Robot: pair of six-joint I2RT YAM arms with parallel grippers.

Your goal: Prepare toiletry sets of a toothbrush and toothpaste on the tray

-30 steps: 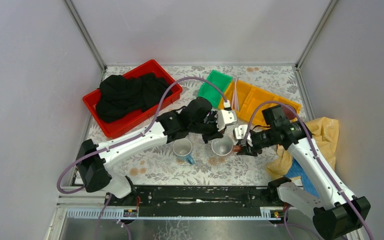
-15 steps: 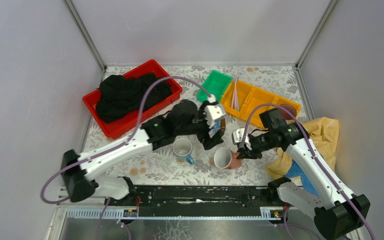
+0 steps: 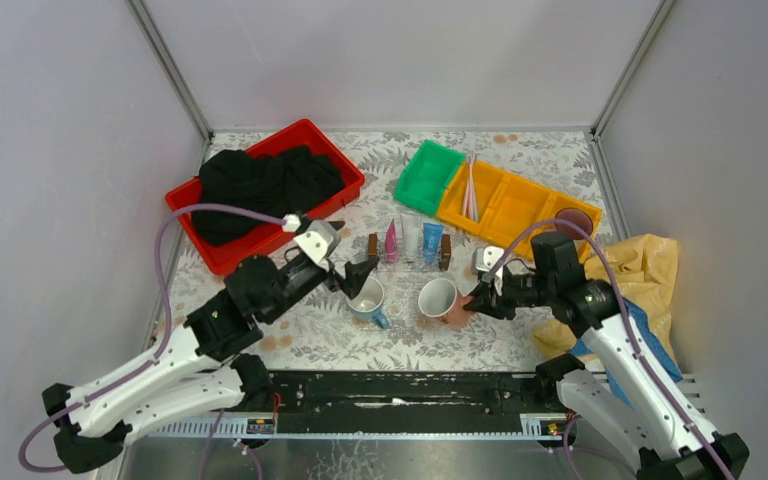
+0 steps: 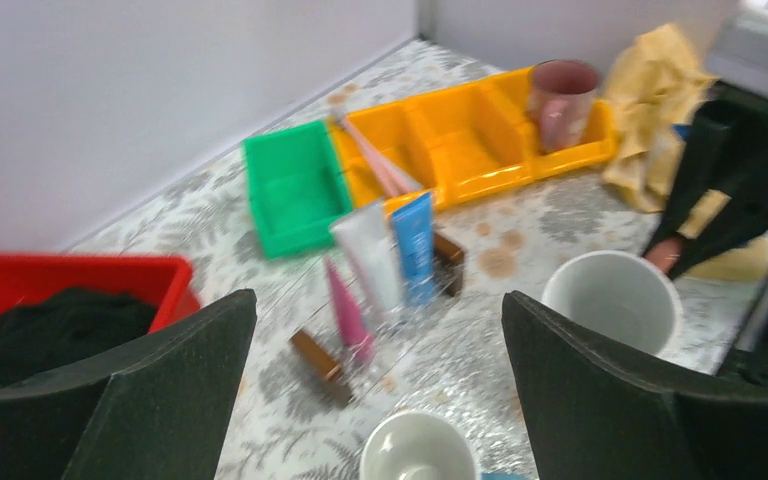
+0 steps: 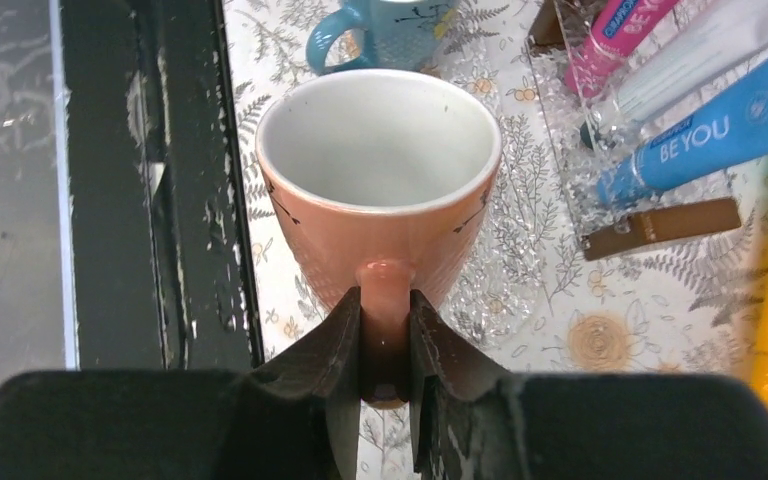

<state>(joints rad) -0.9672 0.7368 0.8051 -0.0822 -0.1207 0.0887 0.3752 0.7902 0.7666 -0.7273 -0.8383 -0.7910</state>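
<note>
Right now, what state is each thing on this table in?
left hand, open
right hand, shut on pale pink mug handle
white-blue mug, upright, empty
dark pink mug, upright in orange tray
three tubes, standing upright
toothbrushes, lying in orange tray
green bin, empty
red bin, holds black cloth

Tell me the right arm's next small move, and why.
Probably carry the pink mug over to the clear tray. The right fingers are clamped on its handle, the mug is empty, and the toothpaste tubes stand on that tray just beyond it.
</note>
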